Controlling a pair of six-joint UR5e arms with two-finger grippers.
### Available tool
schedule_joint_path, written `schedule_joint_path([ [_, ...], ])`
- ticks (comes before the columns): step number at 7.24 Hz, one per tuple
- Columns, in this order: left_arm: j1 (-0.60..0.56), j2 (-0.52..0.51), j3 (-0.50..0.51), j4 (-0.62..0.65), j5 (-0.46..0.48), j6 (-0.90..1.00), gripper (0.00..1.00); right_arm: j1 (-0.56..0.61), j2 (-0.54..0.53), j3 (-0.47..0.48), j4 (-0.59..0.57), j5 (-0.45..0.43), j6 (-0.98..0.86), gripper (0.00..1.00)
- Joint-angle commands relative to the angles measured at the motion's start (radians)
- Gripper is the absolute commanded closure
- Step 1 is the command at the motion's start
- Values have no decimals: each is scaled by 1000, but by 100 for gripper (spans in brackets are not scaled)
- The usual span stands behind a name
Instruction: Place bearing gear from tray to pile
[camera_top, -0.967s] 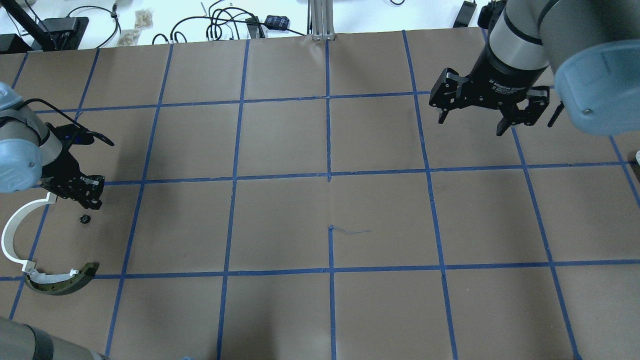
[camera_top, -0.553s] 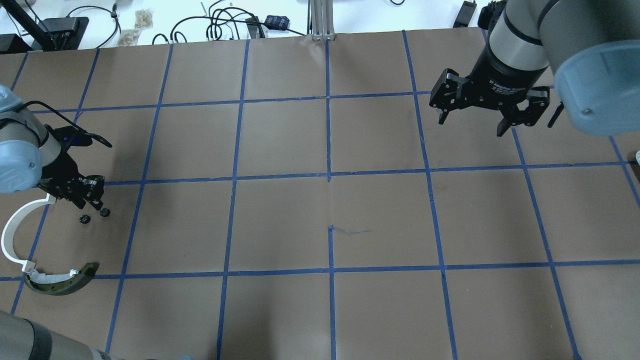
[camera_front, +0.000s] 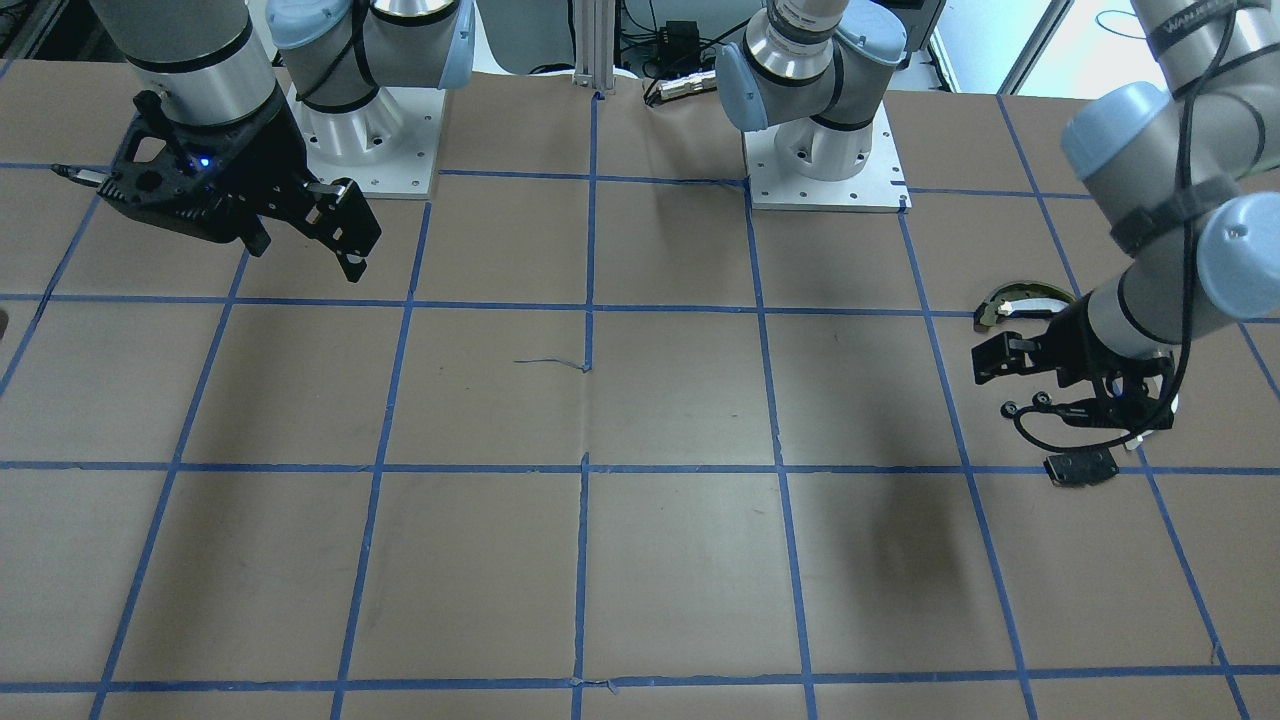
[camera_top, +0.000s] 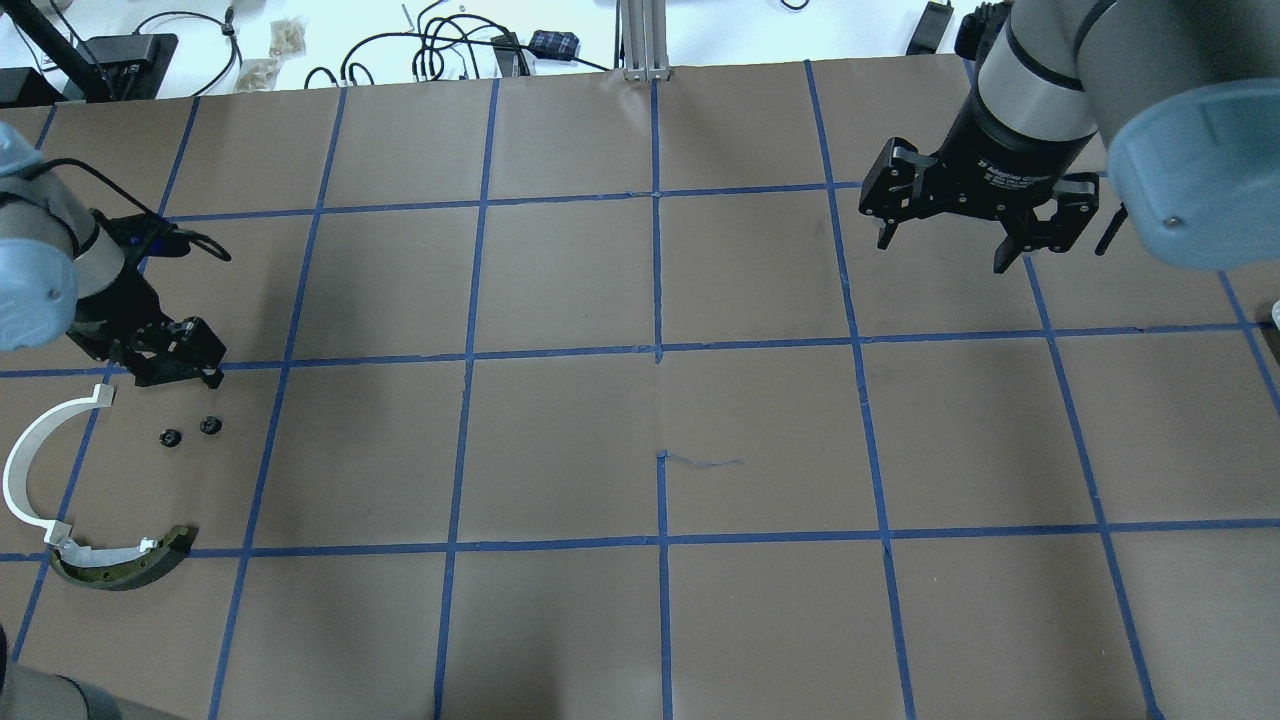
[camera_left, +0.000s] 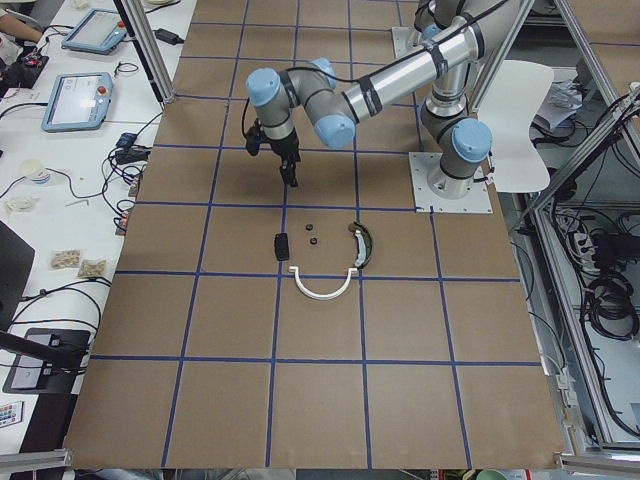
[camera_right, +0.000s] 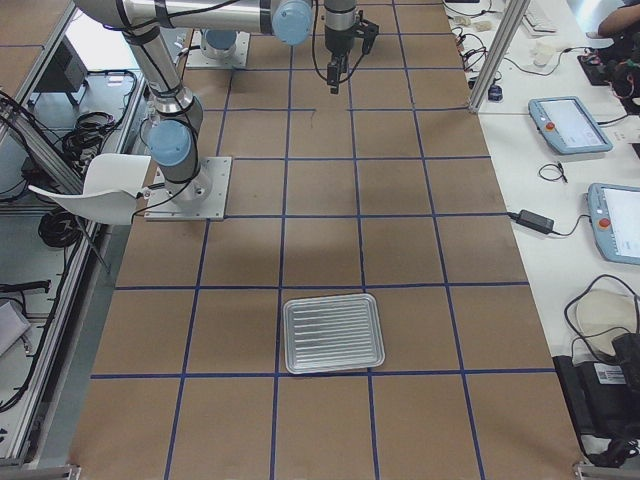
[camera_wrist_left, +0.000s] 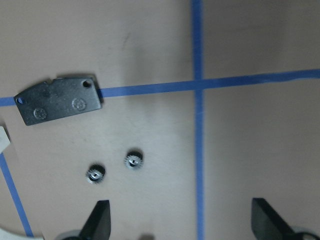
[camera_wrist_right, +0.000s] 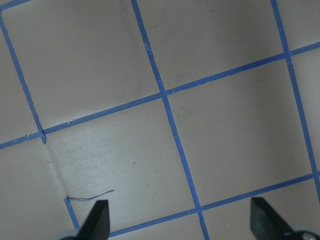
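Two small black bearing gears (camera_top: 209, 425) (camera_top: 170, 437) lie side by side on the brown table, inside the pile. The pile also holds a white curved strip (camera_top: 28, 470), a dark arc piece (camera_top: 120, 570) and a flat black plate (camera_wrist_left: 57, 100). In the left wrist view the gears (camera_wrist_left: 133, 160) (camera_wrist_left: 95, 174) lie just ahead of my left gripper (camera_wrist_left: 182, 222), which is open and empty. In the overhead view the left gripper (camera_top: 180, 362) hangs just beyond the gears. My right gripper (camera_top: 942, 250) is open and empty, high over the far right.
A ribbed silver tray (camera_right: 333, 332) sits at the table's right end and shows no parts. Blue tape lines (camera_top: 660, 350) grid the brown table. Cables and boxes (camera_top: 450, 50) lie beyond the far edge. The black plate also shows in the front view (camera_front: 1080, 468).
The left gripper let go of a second gear beside the first one, then drew back toward the far side of the table. The right arm has not moved.
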Motion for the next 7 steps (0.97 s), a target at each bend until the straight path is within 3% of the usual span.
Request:
schedule_joint_path([
  [1, -220, 83, 74, -86, -48, -301, 0, -1, 1, -1, 0, 2, 0, 0],
  [3, -406, 115, 124, -93, -37, -330, 0, -1, 1, -1, 5, 2, -2, 0],
  [4, -433, 150, 129, -110, -42, -326, 0, -9, 3, -1, 6, 5, -2, 0],
  [7, -331, 209, 126, -202, -48, -192, 0, -15, 4, -1, 20, 0, -21, 0],
])
